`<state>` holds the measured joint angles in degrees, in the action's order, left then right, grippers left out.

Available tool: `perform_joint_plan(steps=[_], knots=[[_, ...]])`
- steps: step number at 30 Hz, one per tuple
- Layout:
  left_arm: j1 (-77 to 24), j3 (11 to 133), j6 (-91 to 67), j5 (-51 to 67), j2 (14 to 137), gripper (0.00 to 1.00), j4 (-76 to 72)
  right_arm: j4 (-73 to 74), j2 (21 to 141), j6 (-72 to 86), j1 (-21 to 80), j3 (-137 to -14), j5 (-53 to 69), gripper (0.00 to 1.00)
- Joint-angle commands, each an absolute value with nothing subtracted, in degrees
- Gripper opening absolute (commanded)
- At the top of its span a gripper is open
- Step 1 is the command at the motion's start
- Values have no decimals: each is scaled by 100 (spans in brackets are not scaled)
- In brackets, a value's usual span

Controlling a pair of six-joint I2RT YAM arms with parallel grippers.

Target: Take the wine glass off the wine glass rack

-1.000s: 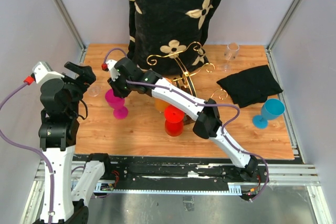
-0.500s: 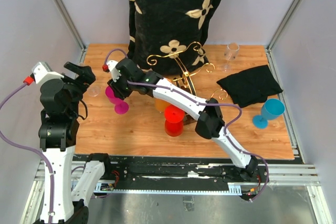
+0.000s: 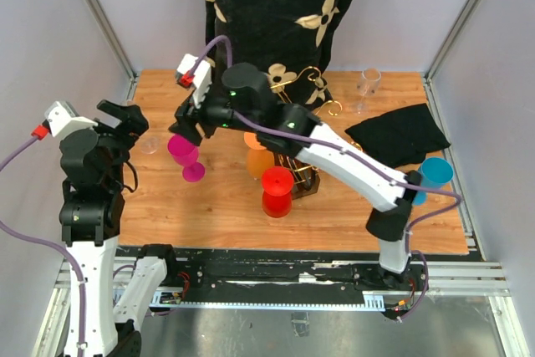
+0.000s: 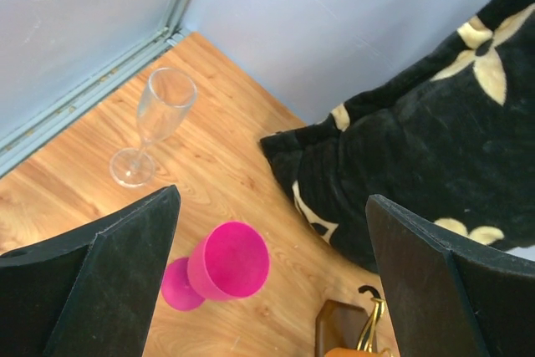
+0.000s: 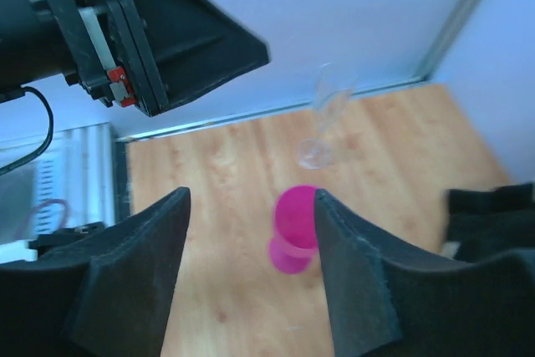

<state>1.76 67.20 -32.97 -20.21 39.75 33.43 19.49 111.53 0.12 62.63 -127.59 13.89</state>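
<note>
The pink wine glass (image 3: 185, 150) stands upright on the wooden table, left of the wine glass rack (image 3: 304, 180), and nothing holds it. The rack's gold scrolls (image 3: 285, 78) show behind my right arm, and an orange glass (image 3: 258, 159) is at the rack. My right gripper (image 3: 185, 125) hovers high above the pink glass, open. In the right wrist view the pink glass (image 5: 297, 221) shows below, near the right finger (image 5: 359, 282). My left gripper (image 3: 125, 119) stands wide open at the far left. In its view the pink glass (image 4: 226, 261) lies between the fingers (image 4: 109, 282), well below them.
A clear flute (image 3: 150, 144) stands close to the left gripper. A red glass (image 3: 277, 190) sits in front of the rack. At the right are a black cloth (image 3: 399, 135), a blue glass (image 3: 430, 175) and a clear glass (image 3: 368, 85). A black flowered cushion (image 3: 276, 22) fills the back.
My right gripper has opened, let go of the pink glass and risen up and back from it. The glass stays standing on the table. The left arm has barely moved.
</note>
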Motion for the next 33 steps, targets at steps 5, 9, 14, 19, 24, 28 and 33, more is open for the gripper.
perform_joint_plan(steps=[5, 9, 14, 19, 24, 28, 33], knots=[[183, 5970, -3857, 512, 4334, 98, 2258, 3555, 9702, -385, 5876, -11712, -998, 70], [-449, 5891, -4065, 1351, 5144, 99, 2076, 2910, 8257, -396, 5733, -10109, -1629, 73], [-1375, 5947, -4327, 1825, 5857, 98, 1531, 2863, 7343, -387, 5497, -9299, -1993, 72], [-1760, 5973, -4460, 1811, 6176, 92, 1449, 2896, 6831, -382, 5362, -8913, -2218, 72], [-2115, 5989, -4536, 1897, 6394, 85, 1433, 2875, 6449, -378, 5180, -8610, -2324, 72], [-2237, 5706, -4720, 1923, 6312, 80, 1123, 2867, 6229, -356, 5071, -8451, -2376, 73], [-2320, 5653, -4682, 1845, 6256, 71, 1284, 2845, 6056, -361, 4879, -8325, -2401, 73]])
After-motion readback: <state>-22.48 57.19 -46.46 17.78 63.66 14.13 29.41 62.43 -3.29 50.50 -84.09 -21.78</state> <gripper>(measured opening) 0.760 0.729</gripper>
